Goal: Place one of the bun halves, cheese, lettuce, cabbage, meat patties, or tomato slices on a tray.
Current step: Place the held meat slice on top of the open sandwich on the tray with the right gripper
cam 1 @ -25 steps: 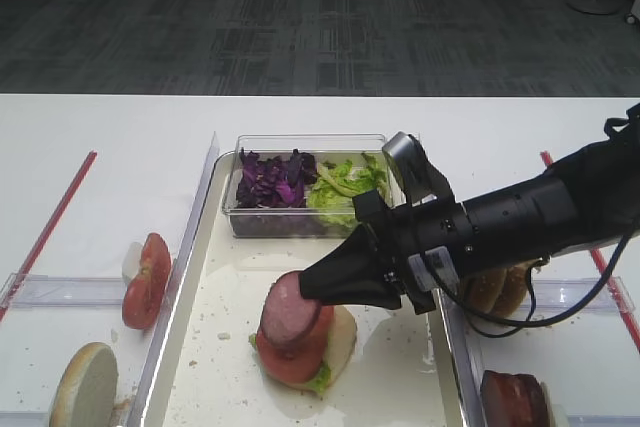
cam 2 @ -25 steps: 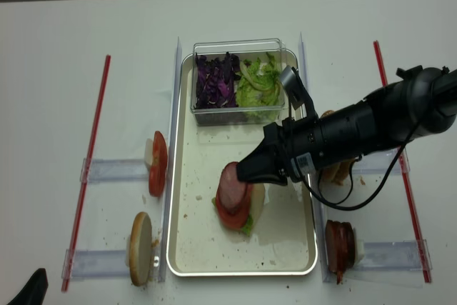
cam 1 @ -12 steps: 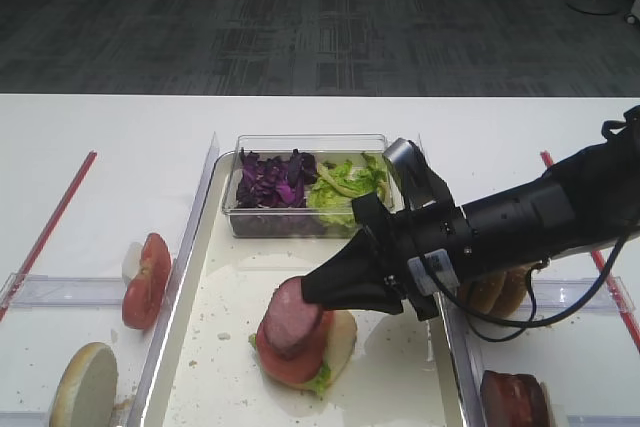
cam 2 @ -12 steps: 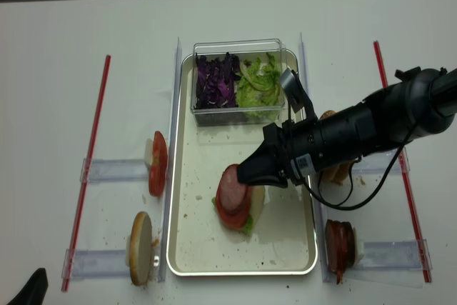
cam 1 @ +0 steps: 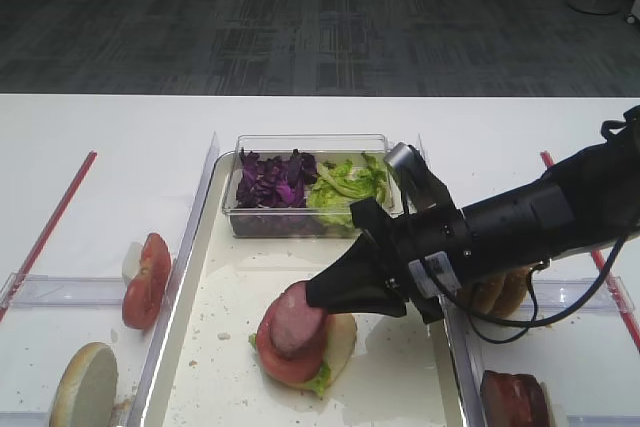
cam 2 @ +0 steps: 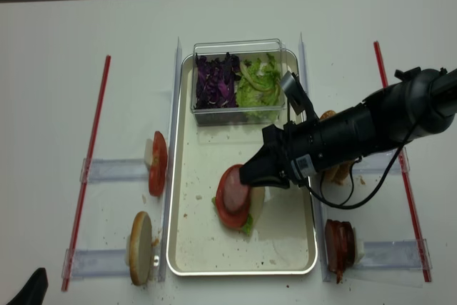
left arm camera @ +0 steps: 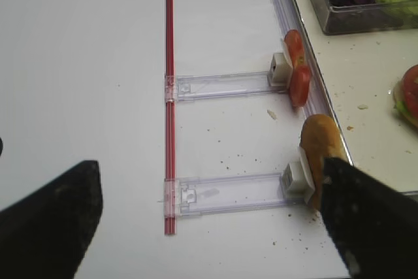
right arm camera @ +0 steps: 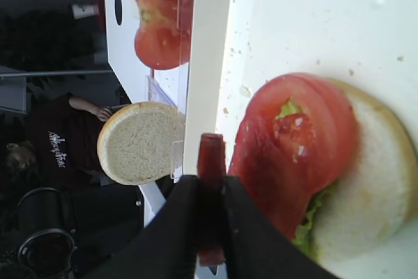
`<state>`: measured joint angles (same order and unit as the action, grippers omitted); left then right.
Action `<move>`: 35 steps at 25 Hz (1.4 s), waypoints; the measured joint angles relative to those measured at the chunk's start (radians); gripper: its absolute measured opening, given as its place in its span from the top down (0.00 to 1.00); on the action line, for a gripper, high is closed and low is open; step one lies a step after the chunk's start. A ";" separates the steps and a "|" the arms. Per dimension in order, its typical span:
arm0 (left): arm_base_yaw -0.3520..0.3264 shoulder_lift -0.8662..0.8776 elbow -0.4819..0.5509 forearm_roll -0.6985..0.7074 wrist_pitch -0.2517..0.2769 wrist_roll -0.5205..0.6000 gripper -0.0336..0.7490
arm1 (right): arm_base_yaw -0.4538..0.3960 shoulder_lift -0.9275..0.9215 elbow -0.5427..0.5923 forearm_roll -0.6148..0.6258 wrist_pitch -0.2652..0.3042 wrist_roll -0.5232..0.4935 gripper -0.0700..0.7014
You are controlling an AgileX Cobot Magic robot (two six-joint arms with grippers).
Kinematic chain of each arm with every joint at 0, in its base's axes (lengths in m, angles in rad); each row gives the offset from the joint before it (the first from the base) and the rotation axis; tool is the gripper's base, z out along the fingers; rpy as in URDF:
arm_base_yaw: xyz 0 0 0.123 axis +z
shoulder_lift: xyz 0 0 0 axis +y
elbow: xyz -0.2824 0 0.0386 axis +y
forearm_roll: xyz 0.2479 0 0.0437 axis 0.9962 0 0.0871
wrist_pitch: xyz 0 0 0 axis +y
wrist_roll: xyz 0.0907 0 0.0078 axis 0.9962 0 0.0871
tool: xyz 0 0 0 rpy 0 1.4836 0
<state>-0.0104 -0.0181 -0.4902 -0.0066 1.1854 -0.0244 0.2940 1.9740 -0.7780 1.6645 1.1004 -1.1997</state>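
A round pinkish-brown meat patty (cam 1: 297, 313) now lies lower than a second ago, still held tilted over a bright red glossy tomato slice (cam 1: 283, 351), where earlier it was a little higher above the stack. The patty has a darker rim and a smooth pale pink face, and it is narrower than the tomato under it. The black right gripper (cam 1: 318, 296) has come down with it, its fingers pinched tight on the patty's edge; the wrist view shows the thin reddish disc edge-on between the clamped jaws. Under the tomato sit a pale green crinkly lettuce piece (cam 1: 320, 380) and a cream-faced bun half (cam 1: 340, 336), all stacked near the middle of the large cream-white, crumb-speckled tray (cam 2: 193, 248). At the tray's far end a clear plastic tub (cam 2: 239, 46) holds dark purple shredded cabbage (cam 2: 218, 82) beside more green leaves. Outside the tray on the left, tomato slices stand in a clear holder, and another bun half (cam 2: 140, 247) stands nearer the camera. The left gripper (left arm camera: 209, 220) hangs apart over the white table (left arm camera: 78, 57), its dark fingers spread wide.
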 joint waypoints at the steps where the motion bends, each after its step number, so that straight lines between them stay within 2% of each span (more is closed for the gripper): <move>1: 0.000 0.000 0.000 0.000 0.000 0.000 0.17 | 0.000 0.000 0.000 -0.002 -0.001 0.000 0.75; 6: 0.000 0.000 0.000 0.000 0.000 0.000 0.17 | 0.000 0.013 0.000 -0.004 0.000 0.008 0.75; 9: 0.000 0.000 0.000 0.000 0.000 0.000 0.17 | 0.000 0.058 0.000 0.000 0.024 0.011 0.75; 15: 0.000 0.000 0.000 0.000 0.000 0.000 0.17 | 0.000 0.080 0.000 0.040 0.041 -0.030 0.75; 35: 0.000 0.000 0.000 0.000 0.000 0.000 0.17 | 0.000 0.080 -0.001 0.041 0.020 -0.036 0.75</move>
<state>-0.0104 -0.0181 -0.4902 -0.0066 1.1854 -0.0244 0.2940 2.0540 -0.7792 1.7055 1.1207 -1.2357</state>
